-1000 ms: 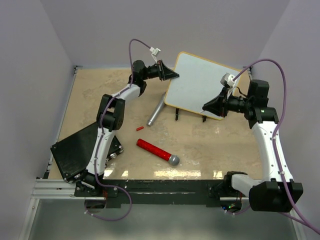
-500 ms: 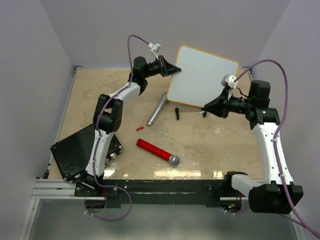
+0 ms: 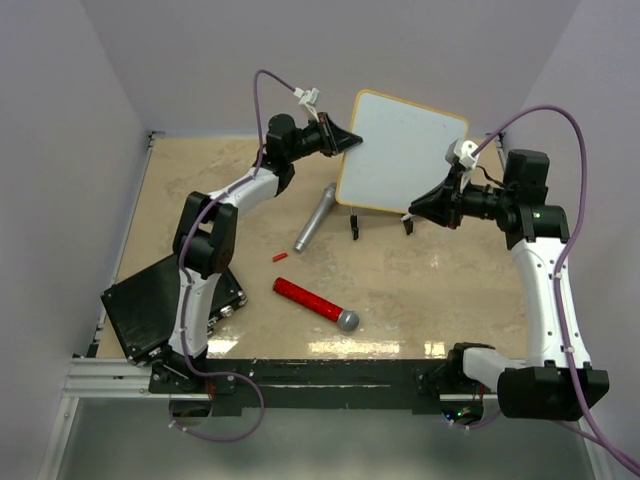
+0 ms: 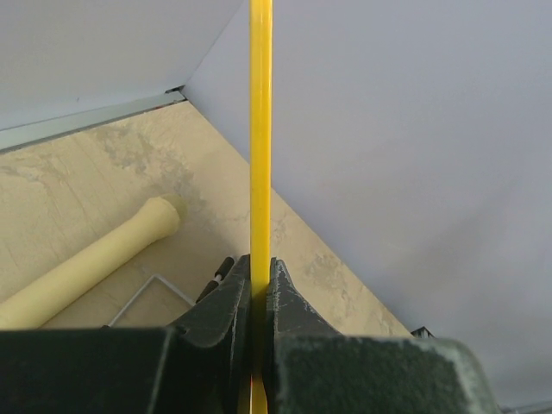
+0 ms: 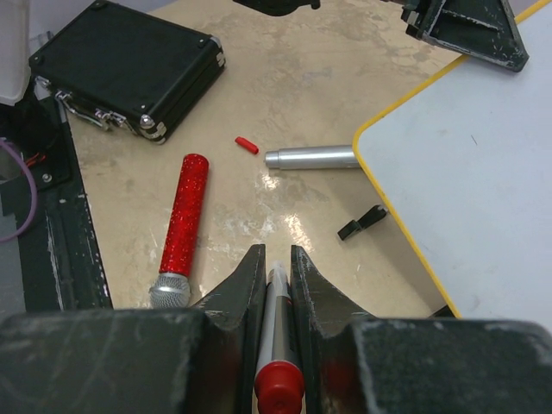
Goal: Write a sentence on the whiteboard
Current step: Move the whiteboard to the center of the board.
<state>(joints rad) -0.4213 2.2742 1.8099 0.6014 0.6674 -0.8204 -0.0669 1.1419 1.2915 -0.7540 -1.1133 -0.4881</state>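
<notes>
Blank whiteboard [image 3: 405, 150] is pinched by left jaws, marker [image 5: 276, 315] by right; tip contact is needed next

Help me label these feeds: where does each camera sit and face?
Top external: above, behind the bases, looking down on the beige table; both arms show.
Left wrist: on the left gripper, looking along the edge of the yellow-trimmed white whiteboard clamped in its jaws.
Right wrist: on the right gripper, facing leftward over a red glitter microphone; its jaws hold a grey marker.
All three share the whiteboard.
</notes>
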